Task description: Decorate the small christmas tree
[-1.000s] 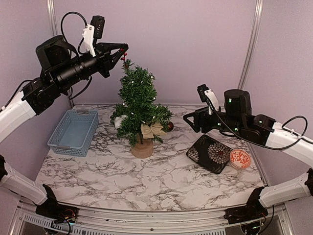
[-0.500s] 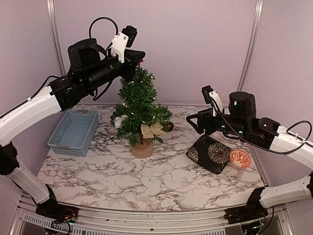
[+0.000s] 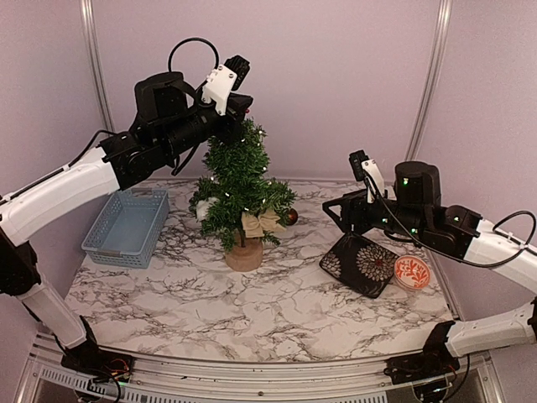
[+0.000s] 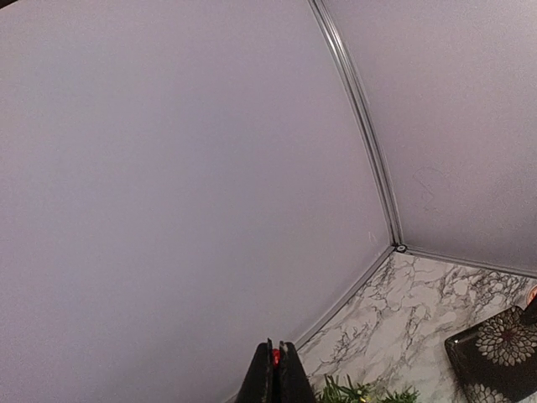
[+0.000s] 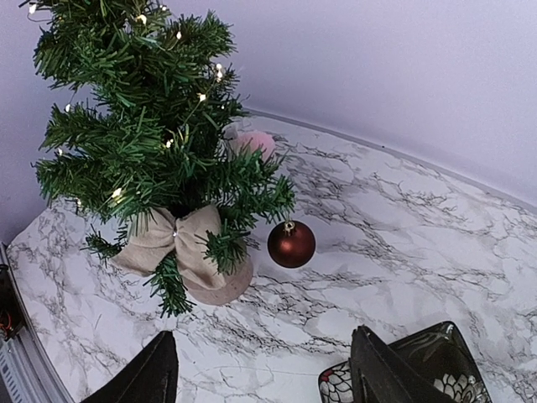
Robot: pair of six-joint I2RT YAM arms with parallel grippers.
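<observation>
Nearest my two bases lies the marble table (image 3: 252, 311), white with grey veins. On its right side a black plate (image 3: 361, 264) with pale flower patterns sits at an angle, and a small round orange dish (image 3: 411, 272) touches its right edge.

My right gripper (image 3: 330, 214) hovers above the plate's far-left corner, pointing left toward the tree. Its jaws stand wide apart with nothing between them. In the right wrist view the two dark fingers frame the table and a corner of the plate.

On the left side of the table sits a blue basket (image 3: 126, 227), well apart from the plate.

The small christmas tree (image 3: 239, 180) stands upright between basket and plate, near the middle of the table and toward the back, on its round wooden stump (image 3: 244, 255). A beige bow (image 3: 260, 222) is tied low on the trunk. A dark red ball (image 3: 291, 217) hangs from a lower right branch. Small lights dot the branches, and a pale pink-white ornament (image 5: 252, 143) sits low among them on the side away from my right gripper.

My left gripper (image 3: 245, 113) is at the tip of the tree. Its jaws are pressed together on a small red piece (image 4: 275, 357); what that piece is, I cannot tell.

Behind everything rises the plain lilac wall (image 3: 336, 75).
</observation>
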